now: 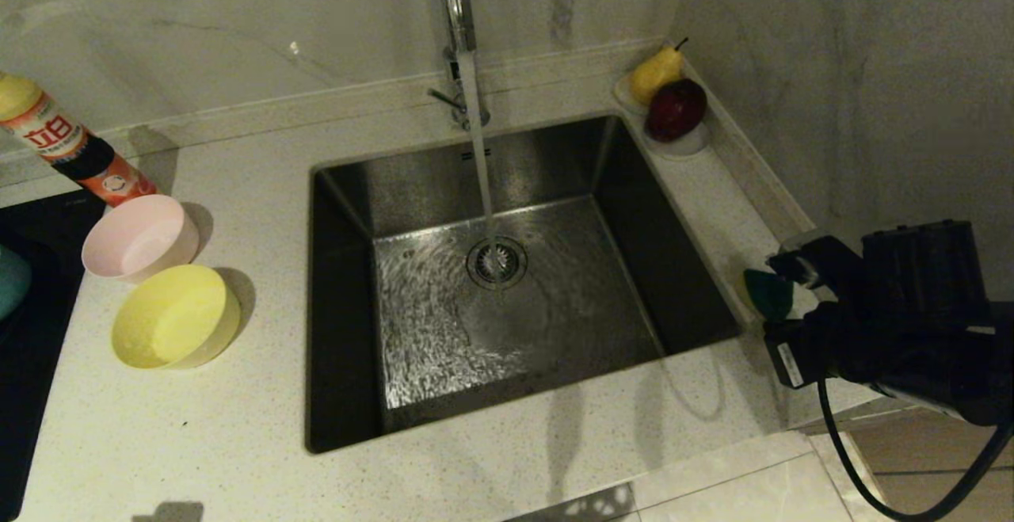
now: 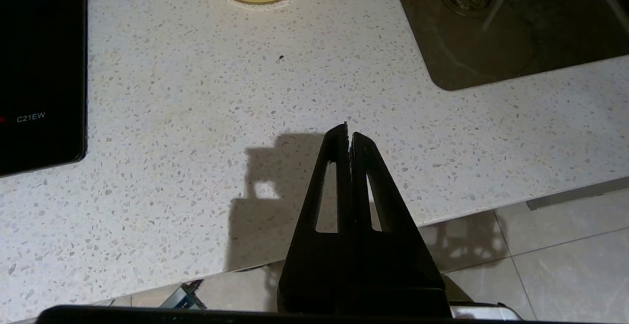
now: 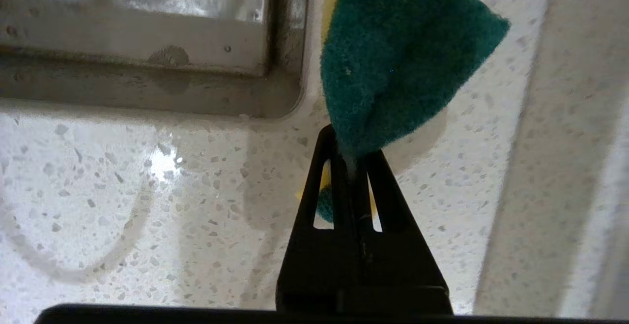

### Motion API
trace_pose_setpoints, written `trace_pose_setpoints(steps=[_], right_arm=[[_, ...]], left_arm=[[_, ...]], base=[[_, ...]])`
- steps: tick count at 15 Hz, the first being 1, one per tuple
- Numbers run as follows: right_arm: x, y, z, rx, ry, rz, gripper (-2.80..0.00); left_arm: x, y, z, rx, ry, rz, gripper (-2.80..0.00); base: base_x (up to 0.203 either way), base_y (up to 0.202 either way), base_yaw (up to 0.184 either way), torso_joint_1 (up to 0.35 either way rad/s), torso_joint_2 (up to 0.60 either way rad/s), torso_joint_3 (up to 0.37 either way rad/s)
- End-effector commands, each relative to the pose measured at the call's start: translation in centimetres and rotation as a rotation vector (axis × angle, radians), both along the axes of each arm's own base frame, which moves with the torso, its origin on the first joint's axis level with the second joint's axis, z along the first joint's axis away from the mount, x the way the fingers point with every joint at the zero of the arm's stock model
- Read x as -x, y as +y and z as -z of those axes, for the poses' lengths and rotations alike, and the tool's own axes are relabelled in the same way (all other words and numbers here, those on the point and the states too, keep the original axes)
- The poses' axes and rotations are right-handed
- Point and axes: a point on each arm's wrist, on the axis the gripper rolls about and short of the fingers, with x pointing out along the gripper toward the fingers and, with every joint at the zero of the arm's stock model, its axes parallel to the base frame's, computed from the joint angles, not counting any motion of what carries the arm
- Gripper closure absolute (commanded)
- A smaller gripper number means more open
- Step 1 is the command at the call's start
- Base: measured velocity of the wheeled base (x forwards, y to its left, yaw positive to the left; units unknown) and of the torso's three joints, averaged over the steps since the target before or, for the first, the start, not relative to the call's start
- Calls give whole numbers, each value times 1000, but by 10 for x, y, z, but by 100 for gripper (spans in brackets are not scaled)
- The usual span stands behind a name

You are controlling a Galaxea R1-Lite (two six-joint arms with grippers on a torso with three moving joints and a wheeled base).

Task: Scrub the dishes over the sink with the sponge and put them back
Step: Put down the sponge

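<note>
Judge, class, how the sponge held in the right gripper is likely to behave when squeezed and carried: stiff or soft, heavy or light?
Probably soft: the sponge narrows to a pinch where the right gripper clamps it. Likely light: it juts out past the fingertips without drooping. The green scouring face looks rough, so it should not slip easily.

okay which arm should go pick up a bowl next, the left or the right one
Left. The right claw is already shut on the sponge beside the sink, while the left claw is shut on nothing above the counter, on the side of the yellow bowl and pink bowl.
</note>
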Motion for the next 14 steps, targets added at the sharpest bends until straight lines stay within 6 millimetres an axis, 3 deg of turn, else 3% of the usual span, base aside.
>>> trace_pose_setpoints(steps=[1,7,8,14], right_arm=[[1,0,-3,-2,-13,2,0],[3,-1,1,7,4,3,0],[2,0,2,6,6,3,-280],[2,0,-2,-3,-9,3,-280]], left_arm=[[0,0,0,0,2,0,0],[0,0,0,0,2,0,0],[0,0,0,0,2,0,0],[0,0,0,0,2,0,0]], base=[[0,0,0,0,0,0],[0,0,0,0,0,0],[0,0,0,0,0,0],[0,0,0,0,0,0]])
